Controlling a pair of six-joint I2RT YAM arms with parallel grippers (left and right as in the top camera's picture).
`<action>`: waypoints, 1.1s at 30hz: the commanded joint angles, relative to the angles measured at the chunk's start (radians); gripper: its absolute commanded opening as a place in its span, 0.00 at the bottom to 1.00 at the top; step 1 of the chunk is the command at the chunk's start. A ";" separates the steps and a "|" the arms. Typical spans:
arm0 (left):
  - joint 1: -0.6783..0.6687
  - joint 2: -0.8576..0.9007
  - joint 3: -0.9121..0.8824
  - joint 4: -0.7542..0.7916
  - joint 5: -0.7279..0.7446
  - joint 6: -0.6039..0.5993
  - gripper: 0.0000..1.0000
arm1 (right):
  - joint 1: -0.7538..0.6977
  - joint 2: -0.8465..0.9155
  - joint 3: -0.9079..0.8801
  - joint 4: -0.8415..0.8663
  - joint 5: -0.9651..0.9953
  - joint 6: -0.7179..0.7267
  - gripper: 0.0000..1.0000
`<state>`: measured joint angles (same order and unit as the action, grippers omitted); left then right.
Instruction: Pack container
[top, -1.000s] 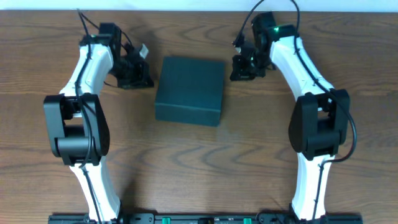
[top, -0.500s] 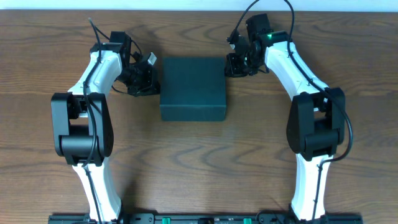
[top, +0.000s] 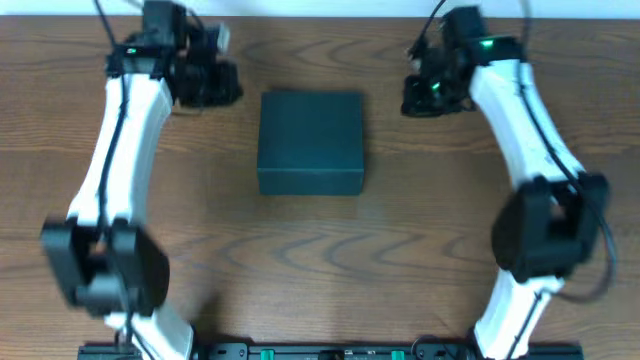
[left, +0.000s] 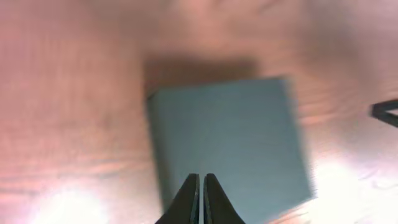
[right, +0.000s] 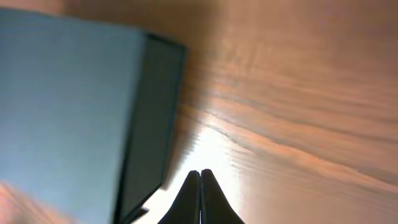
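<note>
Though near container (top: 311, 140), left tool (left: 200, 177), right tool (right: 199, 172) closed.

no readable text, labels, brands or numbers anywhere

The shallow square box of matte dark teal-black cardboard (top: 311, 140) lies flat on the brown wooden table (top: 320, 260), closed, its lid down and its plain top facing up. It sits midway between left and right, in the far half of the tabletop, with its 4 edges running square to the table's edges. From overhead its near side wall shows as a narrow band. Both wrist views are blurred; the right one shows 1 side wall darker than the top.
</note>
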<state>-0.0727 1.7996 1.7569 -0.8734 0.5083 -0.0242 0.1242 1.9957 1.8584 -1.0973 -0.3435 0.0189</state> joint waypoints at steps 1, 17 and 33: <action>-0.067 -0.046 0.005 -0.024 -0.018 0.035 0.06 | 0.011 -0.089 0.016 -0.033 -0.001 -0.051 0.02; -0.225 0.045 -0.387 0.161 0.068 0.108 0.06 | 0.060 -0.451 -0.618 0.087 -0.139 -0.013 0.01; -0.230 0.045 -0.415 0.149 0.032 0.122 0.06 | 0.451 -0.511 -1.192 1.068 0.204 0.439 0.02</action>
<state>-0.2985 1.8553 1.3575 -0.7101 0.5602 0.0795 0.5480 1.4708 0.6918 -0.0704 -0.2661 0.3752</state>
